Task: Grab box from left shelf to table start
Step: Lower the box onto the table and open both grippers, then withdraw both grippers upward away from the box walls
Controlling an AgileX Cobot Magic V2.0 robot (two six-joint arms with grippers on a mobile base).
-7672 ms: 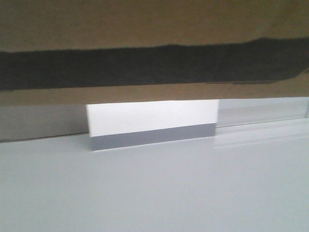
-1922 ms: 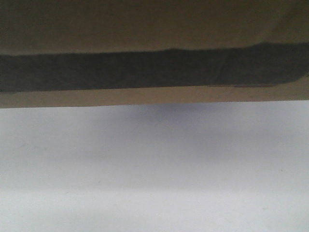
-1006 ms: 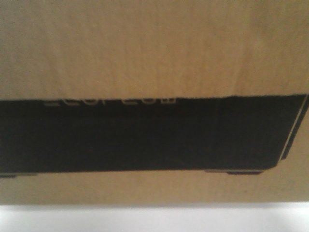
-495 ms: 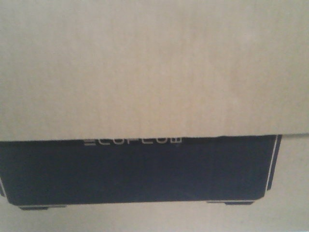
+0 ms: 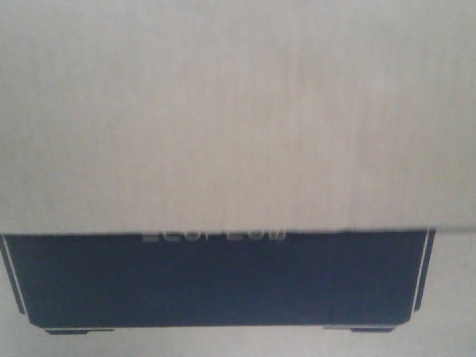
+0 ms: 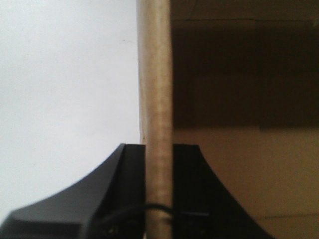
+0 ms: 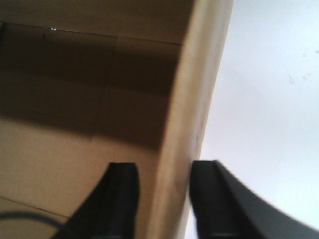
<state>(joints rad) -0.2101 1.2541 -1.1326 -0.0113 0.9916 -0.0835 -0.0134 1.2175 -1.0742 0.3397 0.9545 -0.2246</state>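
Note:
The box fills the whole front view: brown cardboard above a black panel with a thin white outline and blurred white lettering. In the left wrist view my left gripper is shut on the box's upright side wall, one black finger outside and one inside. In the right wrist view my right gripper clamps the opposite wall the same way. Both wrist views look into the box's open brown inside. The left shelf is out of view.
A plain white surface lies outside the box wall on the left. On the right the same white surface shows a few small marks. The front view shows nothing past the box.
The box has sunk in the front view. Earlier only its lower edge showed above a white surface; now it covers the frame, and the black panel has slid lower over the last second.

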